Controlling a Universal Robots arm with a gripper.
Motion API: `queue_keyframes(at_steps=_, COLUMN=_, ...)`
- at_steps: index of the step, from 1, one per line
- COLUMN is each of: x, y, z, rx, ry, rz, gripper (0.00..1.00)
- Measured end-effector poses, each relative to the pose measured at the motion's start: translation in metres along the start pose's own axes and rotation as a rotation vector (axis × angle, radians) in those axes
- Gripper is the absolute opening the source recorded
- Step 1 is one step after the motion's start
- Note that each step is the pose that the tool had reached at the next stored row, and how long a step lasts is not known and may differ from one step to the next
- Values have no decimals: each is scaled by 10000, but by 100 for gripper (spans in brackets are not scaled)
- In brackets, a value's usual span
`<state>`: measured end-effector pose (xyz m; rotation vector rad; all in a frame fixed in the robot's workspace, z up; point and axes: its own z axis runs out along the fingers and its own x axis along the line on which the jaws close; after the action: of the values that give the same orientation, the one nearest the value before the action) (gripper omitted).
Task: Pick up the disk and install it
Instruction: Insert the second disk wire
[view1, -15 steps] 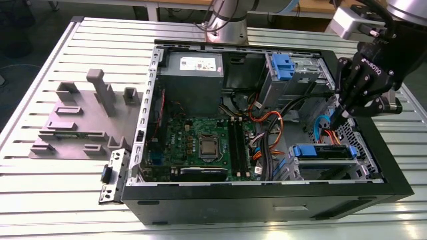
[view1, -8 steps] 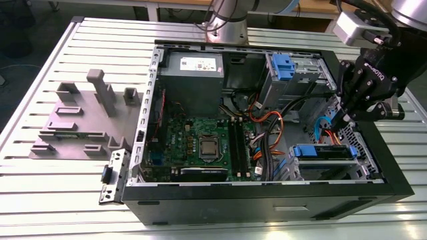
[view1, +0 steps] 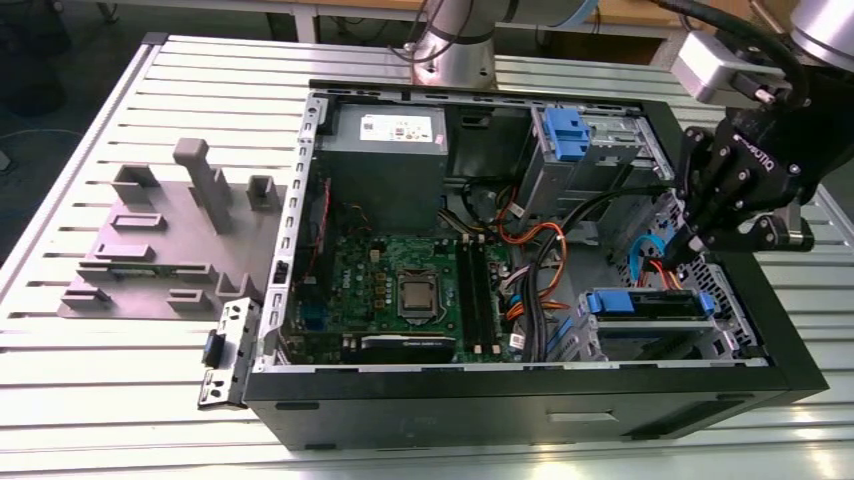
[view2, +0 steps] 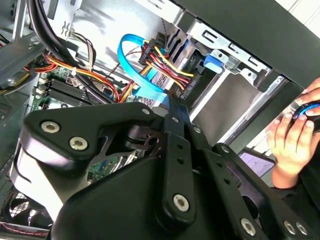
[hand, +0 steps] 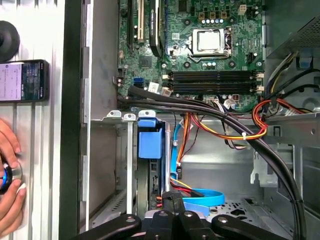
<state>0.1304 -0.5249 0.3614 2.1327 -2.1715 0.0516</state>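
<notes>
The disk (view1: 646, 303) lies in the lower drive bay of the open computer case (view1: 534, 385), at the exterior view's right, with its blue carrier frame showing. In the first wrist view the blue carrier (hand: 150, 142) sits between the bay's metal rails. My gripper (view1: 678, 262) hangs just above the back of the disk, among the cables there. Its fingers stand pressed together with nothing visible between them. In both wrist views the fingertips (view2: 175, 102) (hand: 172, 199) point at the flat blue data cable (view2: 137, 70) and the plugs behind the disk.
Thick black cables (hand: 225, 115) and orange, red and yellow wires (view1: 527, 240) cross the case beside the bay. The motherboard (view1: 400, 290), a grey box with a white sticker (view1: 387, 135) and a smaller blue clip (view1: 567, 135) lie further off. A person's hand (hand: 7, 170) and a phone (hand: 22, 80) are outside the case wall.
</notes>
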Motion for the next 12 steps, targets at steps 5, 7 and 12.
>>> queue_keyframes(at_steps=5, x=90, y=7, z=17, rx=12, ry=-238, rz=-9, gripper=11)
queue_keyframes(at_steps=7, x=110, y=10, z=20, rx=22, ry=-310, rz=-15, gripper=11)
queue_keyframes(at_steps=12, x=111, y=10, z=20, rx=27, ry=-313, rz=-18, gripper=11)
